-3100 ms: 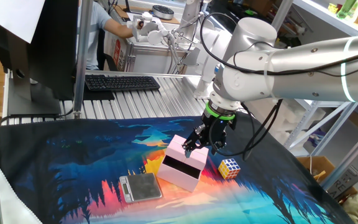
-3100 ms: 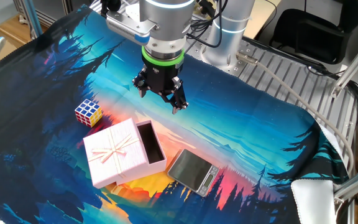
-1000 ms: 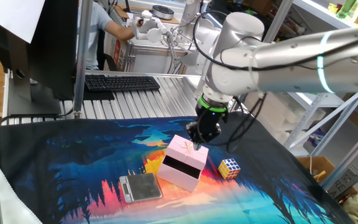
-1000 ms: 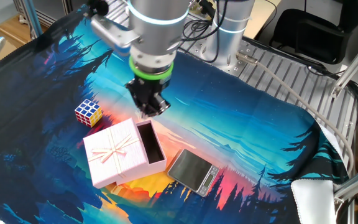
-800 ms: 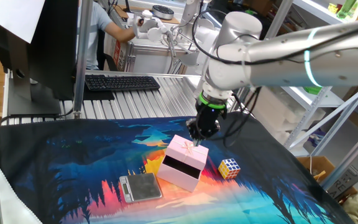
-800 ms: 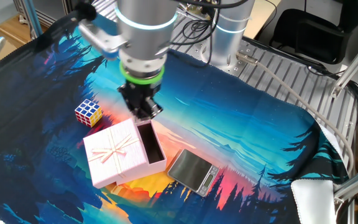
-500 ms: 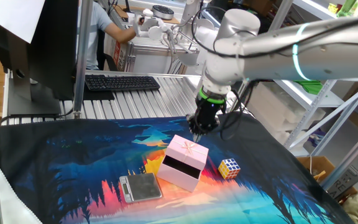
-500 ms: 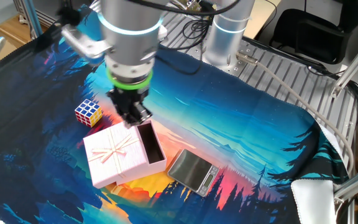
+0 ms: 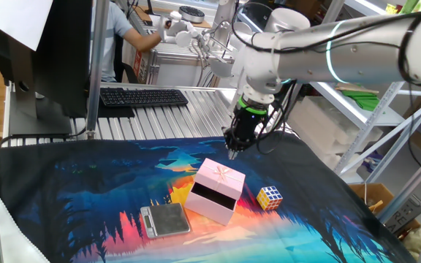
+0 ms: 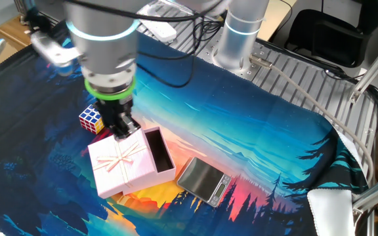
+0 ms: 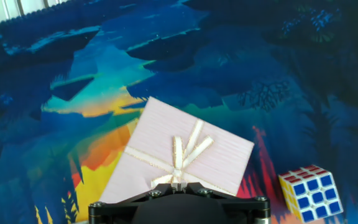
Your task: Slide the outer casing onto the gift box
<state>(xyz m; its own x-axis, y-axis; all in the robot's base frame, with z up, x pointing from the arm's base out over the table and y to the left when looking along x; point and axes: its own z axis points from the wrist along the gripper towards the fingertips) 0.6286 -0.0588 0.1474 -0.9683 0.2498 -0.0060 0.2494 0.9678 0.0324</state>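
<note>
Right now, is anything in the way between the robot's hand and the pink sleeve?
Nothing visible is. The gripper hangs just above the far edge of the outer casing, with only air between them. The puzzle cube sits off to one side, and the grey device lies beyond the gift box.

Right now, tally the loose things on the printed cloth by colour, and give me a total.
Pale pink: 2, the outer casing and the gift box showing its dark inside
Grey: 1, the flat square device
Multicoloured: 1, the puzzle cube
Total: 4
</note>
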